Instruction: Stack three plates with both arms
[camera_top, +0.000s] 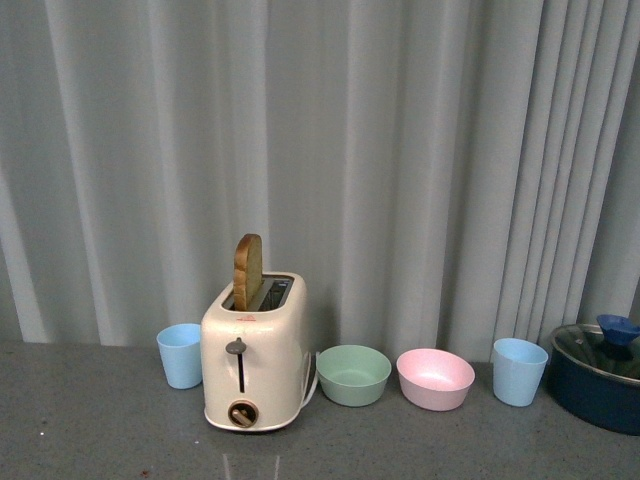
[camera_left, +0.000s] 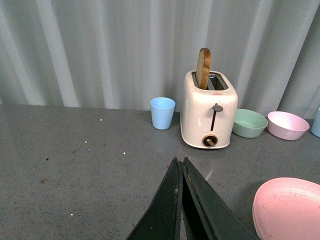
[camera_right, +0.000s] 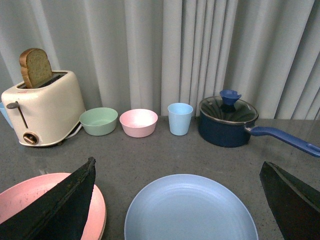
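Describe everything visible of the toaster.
The toaster is a cream, glossy, rounded box standing upright on the grey table. A brown bread slice sticks up out of one of its two top slots. Its front carries a dark lever, raised, in a vertical slit, with a round brownish dial below. A light blue cup stands close at one side, a green bowl at the other.

Partly off-frame: pink plate (camera_left: 289, 209), blue plate (camera_right: 190, 210).
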